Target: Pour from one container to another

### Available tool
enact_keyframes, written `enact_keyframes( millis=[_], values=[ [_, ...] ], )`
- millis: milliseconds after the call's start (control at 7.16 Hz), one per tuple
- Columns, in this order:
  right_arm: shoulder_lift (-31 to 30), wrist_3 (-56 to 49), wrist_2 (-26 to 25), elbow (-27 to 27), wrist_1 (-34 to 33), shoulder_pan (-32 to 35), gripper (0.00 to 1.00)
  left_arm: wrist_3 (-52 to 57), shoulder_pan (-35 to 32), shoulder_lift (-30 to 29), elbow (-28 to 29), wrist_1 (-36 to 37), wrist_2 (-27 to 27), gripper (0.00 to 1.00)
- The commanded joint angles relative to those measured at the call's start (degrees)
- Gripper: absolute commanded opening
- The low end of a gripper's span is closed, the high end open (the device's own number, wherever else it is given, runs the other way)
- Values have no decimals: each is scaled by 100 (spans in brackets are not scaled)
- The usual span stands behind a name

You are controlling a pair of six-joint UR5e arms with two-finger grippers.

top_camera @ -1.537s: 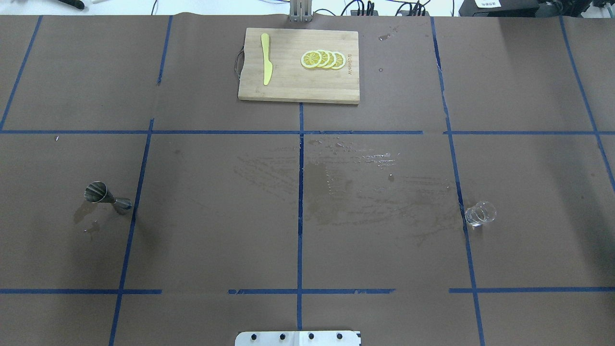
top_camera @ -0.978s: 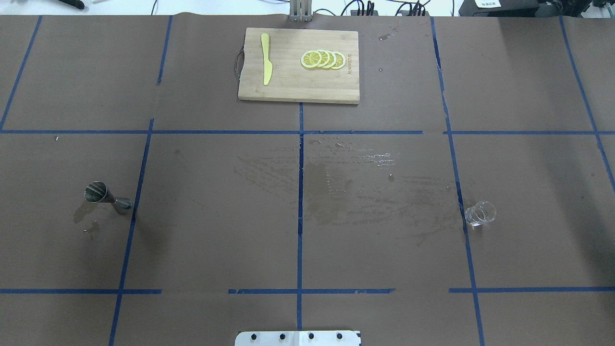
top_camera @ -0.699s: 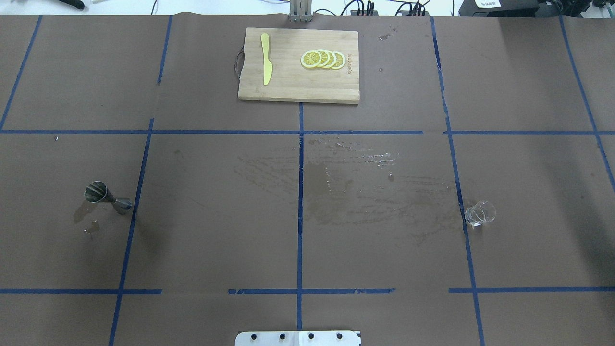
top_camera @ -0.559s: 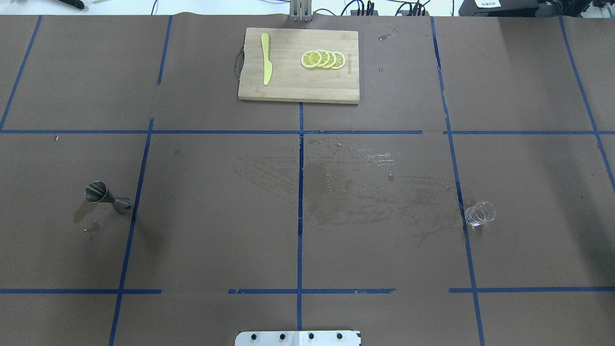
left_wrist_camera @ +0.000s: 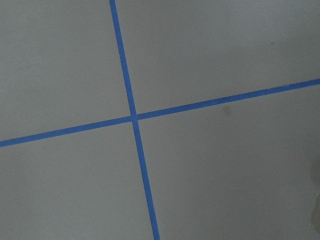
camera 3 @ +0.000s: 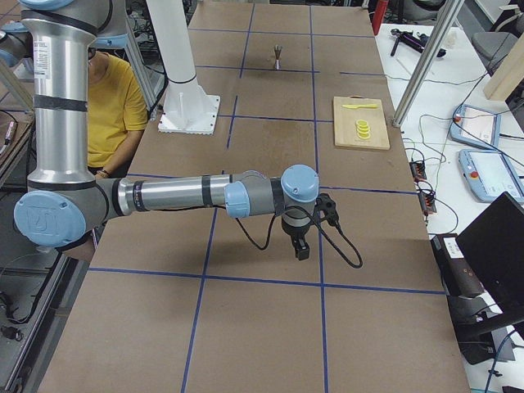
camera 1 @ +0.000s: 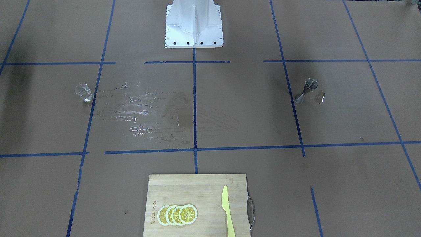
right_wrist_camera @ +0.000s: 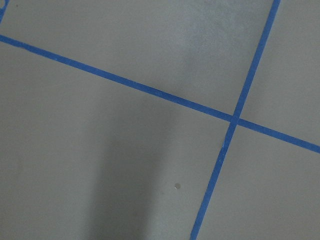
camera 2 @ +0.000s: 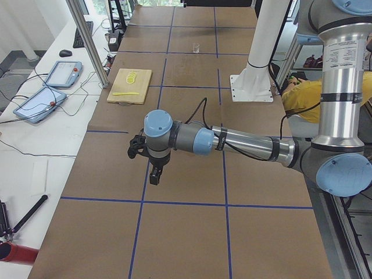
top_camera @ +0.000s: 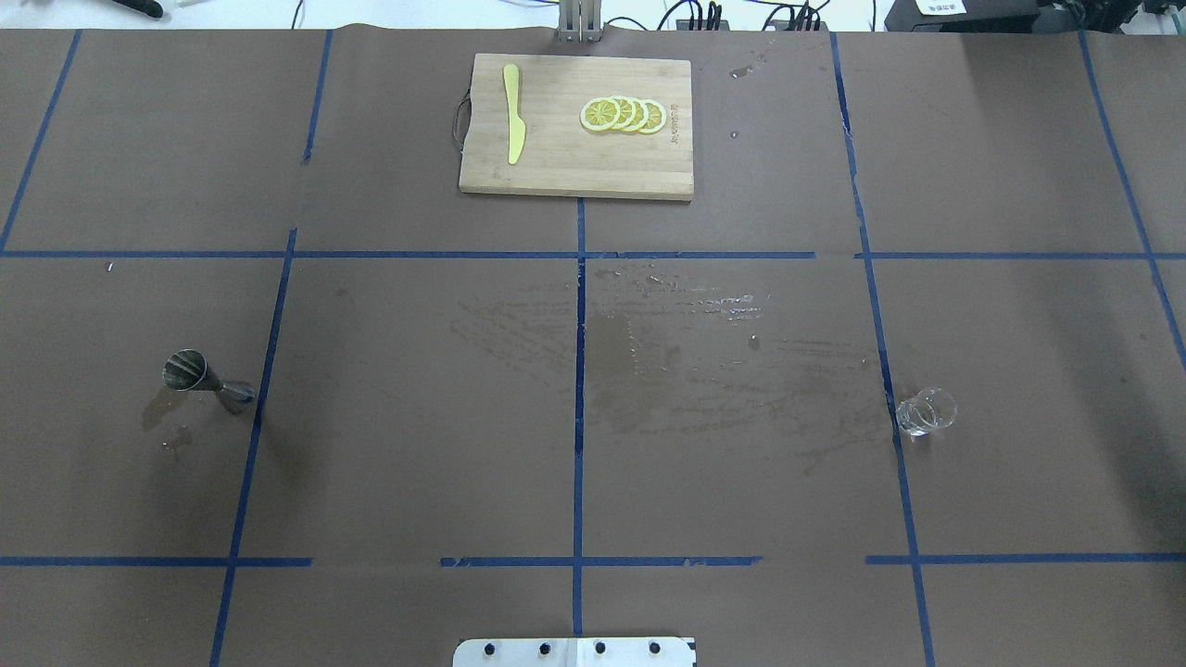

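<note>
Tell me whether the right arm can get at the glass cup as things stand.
Probably yes. The glass cup stands upright and alone on the robot's right half of the table, nothing close beside it, and the right arm is stretched out over that end.

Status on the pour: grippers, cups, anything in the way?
Left gripper and right gripper clear of both vessels, state unreadable. Glass cup and jigger upright, untouched, apart. Wet smear between them.
</note>
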Motion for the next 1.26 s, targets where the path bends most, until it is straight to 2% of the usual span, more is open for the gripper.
enact_keyframes(
  millis=[0, 419, 559, 699, 839, 978, 1118],
  values=[
    [-31, -38, 27, -10, 27, -1, 100, -10, 0, -56, -20, -189, 7, 100],
    [-232, 40, 62, -10, 183, -1, 100, -10, 9, 6, -178, -855, -54, 100],
    [-346, 32, 71, -36, 411, -1, 100, -176, 9, 32, -144, -1476, -46, 100],
    [-391, 32, 166, -63, 640, -1, 100, -1413, 496, -3, -152, -2100, 7, 100],
    [-417, 58, 411, -45, 729, -10, 100, -2617, 1180, -3, -169, -3177, 242, 100],
    [-417, 136, 553, -28, 747, -36, 100, -3691, 2109, -3, -257, -4345, 1027, 100],
    [-417, 137, 554, -28, 748, -71, 100, -4981, 3075, 32, -597, -4469, 2384, 100]
  ],
)
